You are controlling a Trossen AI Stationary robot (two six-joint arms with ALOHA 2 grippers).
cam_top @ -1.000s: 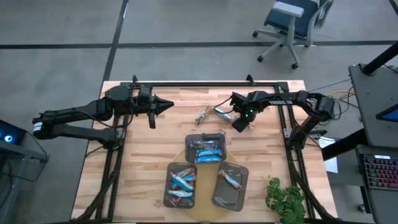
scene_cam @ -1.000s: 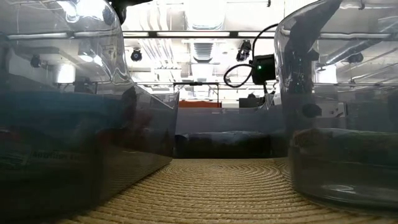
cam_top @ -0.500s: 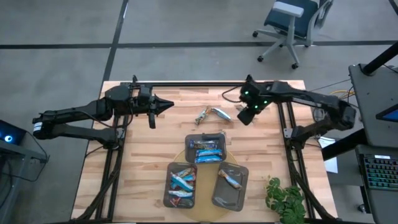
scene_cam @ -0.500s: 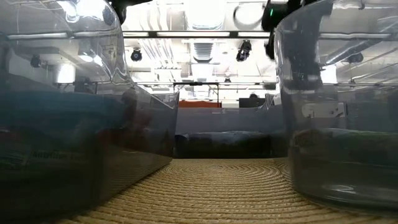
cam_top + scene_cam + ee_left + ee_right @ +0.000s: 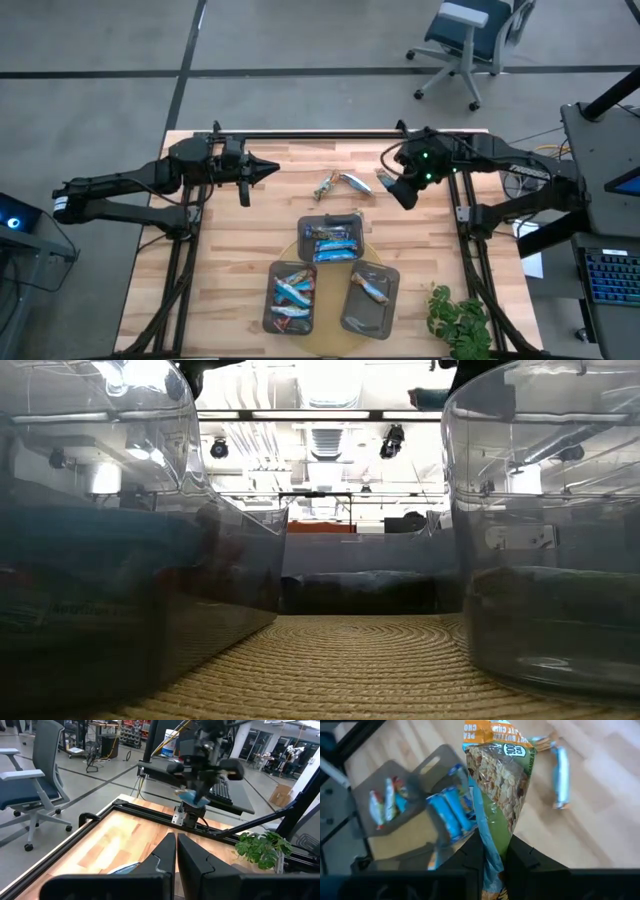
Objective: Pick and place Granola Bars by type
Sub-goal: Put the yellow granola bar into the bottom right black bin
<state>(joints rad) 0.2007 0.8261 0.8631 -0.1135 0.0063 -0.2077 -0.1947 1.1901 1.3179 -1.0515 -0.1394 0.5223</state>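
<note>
My right gripper (image 5: 393,184) hangs above the far right part of the table, shut on a granola bar (image 5: 496,780) in a green, blue and orange wrapper with an oat picture. Two more granola bars, one tan (image 5: 325,185) and one silvery-blue (image 5: 356,183), lie flat on the wood to its left. Other bars lie in three dark grey trays (image 5: 332,218) (image 5: 270,297) (image 5: 392,300). My left gripper (image 5: 268,170) is shut and empty, held level above the far left part of the table. My right gripper pinches one end of the bar's wrapper (image 5: 492,845) between its two fingers (image 5: 470,852). The fingers slant down from the table's right side. The bar sticks out beyond the fingertips, lifted clear of the table (image 5: 192,797).
The three trays stand on a round woven mat (image 5: 322,340) at the table's near middle. A potted plant (image 5: 458,320) sits at the near right corner. A black frame rail (image 5: 320,135) runs along the far edge. Wood with two loose bars on it lies between the arms.
My right gripper has risen from the table beside the loose bars and drawn back toward the table's right edge, tipping less steeply. It carries the bar, now lifted clear. The two loose bars have stayed where they were.
</note>
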